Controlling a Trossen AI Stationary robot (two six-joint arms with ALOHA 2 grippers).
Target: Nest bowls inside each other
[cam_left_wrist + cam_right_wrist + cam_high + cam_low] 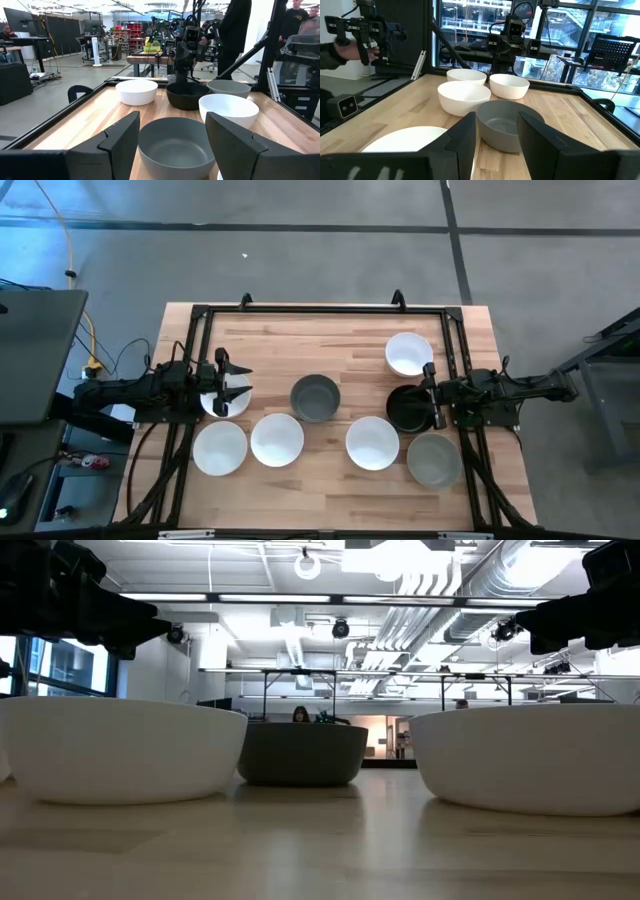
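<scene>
Currently bowls (315,397) lie separate on table (340,335), none nested: five white, two grey, one black. Left gripper (232,383) half open over white bowl (225,398). Right gripper (428,393) partly open over black bowl (407,408).

- bowls (277,439): smooth, matt-looking, white, grey and black
- table (350,340): pale butcher-block wood, fine grain, low sheen
- frame (320,310) around table: black metal, matt
</scene>
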